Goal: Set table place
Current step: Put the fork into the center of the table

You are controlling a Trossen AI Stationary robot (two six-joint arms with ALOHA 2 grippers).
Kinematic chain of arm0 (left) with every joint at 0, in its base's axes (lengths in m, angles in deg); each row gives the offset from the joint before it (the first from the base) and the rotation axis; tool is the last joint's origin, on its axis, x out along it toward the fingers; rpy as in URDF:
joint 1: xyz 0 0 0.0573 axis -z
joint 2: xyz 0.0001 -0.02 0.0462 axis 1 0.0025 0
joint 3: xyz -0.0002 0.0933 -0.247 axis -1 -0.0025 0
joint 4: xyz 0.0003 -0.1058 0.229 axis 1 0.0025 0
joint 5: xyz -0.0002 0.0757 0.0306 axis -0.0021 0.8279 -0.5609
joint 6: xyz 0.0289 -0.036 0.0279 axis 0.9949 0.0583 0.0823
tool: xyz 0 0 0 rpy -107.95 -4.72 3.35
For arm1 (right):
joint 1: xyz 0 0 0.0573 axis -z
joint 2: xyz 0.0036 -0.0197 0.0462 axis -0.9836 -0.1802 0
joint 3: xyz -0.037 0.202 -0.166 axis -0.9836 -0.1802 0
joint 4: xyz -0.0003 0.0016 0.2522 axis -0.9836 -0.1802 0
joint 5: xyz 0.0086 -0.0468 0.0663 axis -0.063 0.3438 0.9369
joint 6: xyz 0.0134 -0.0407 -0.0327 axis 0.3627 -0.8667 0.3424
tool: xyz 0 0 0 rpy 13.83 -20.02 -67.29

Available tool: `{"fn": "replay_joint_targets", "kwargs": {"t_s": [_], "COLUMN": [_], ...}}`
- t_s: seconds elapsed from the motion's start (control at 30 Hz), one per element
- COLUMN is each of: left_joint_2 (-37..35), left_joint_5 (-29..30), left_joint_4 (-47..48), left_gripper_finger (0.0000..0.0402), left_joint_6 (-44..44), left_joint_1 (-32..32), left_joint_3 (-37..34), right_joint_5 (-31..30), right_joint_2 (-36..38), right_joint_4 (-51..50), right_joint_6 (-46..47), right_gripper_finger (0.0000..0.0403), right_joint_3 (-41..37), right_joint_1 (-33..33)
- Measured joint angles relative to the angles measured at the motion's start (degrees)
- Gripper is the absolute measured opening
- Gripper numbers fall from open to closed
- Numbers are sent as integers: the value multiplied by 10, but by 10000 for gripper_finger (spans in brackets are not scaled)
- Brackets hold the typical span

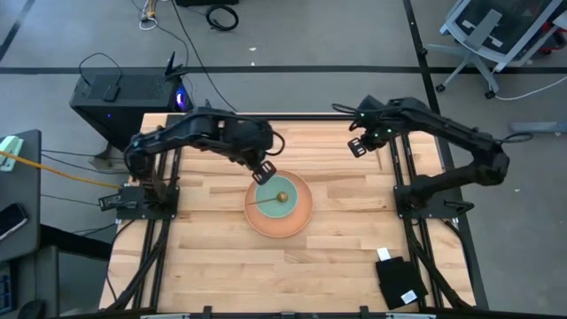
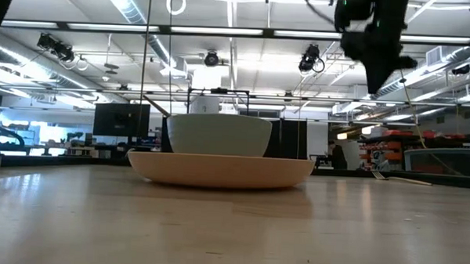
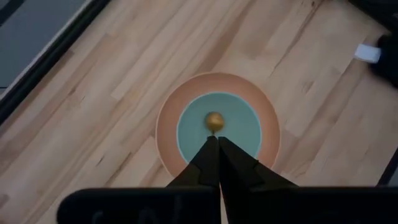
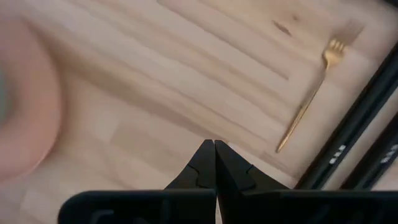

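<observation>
The salmon-orange plate (image 1: 301, 217) lies on the wooden table (image 1: 213, 266) near its middle, and the pale teal bowl (image 1: 270, 206) stands on the plate. The gold spoon (image 1: 266, 201) lies in the bowl, its round head (image 3: 214, 119) near the bowl's middle and its handle over the rim. My left gripper (image 1: 264, 173) hangs shut above the bowl's far-left side, clear of the spoon. The gold fork (image 4: 311, 93) lies flat on the table beside the right black rail. My right gripper (image 1: 359, 146) is shut, high above the table, between plate and fork.
A black pouch with a white tag (image 1: 399, 282) lies at the near right corner. Black rails (image 4: 354, 124) edge the table on the right, close to the fork. Bare wood shows between the plate (image 4: 25, 93) and the fork.
</observation>
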Motion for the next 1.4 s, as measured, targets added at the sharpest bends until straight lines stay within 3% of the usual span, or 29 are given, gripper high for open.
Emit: {"fn": "replay_joint_targets", "kwargs": {"t_s": [0.3,0.57,0.87,1.2,1.4], "left_joint_2": [-21,-21,-21,-21,-21], "left_joint_5": [12,12,12,12,12], "left_joint_4": [-3,-10,-19,-23,-23], "left_gripper_finger": [15,13,5,16,7], "left_joint_6": [-14,-14,-11,-9,0], "left_joint_1": [5,5,5,5,5], "left_joint_3": [0,0,0,0,0], "right_joint_5": [12,8,-19,-48,-35], "right_joint_2": [-15,-81,-177,-231,-205], "right_joint_4": [101,152,199,201,183], "right_joint_6": [9,-39,-2,58,65], "right_gripper_finger": [13,63,128,135,135], "right_joint_3": [-134,-145,-131,-106,-106], "right_joint_1": [155,236,248,250,249]}}
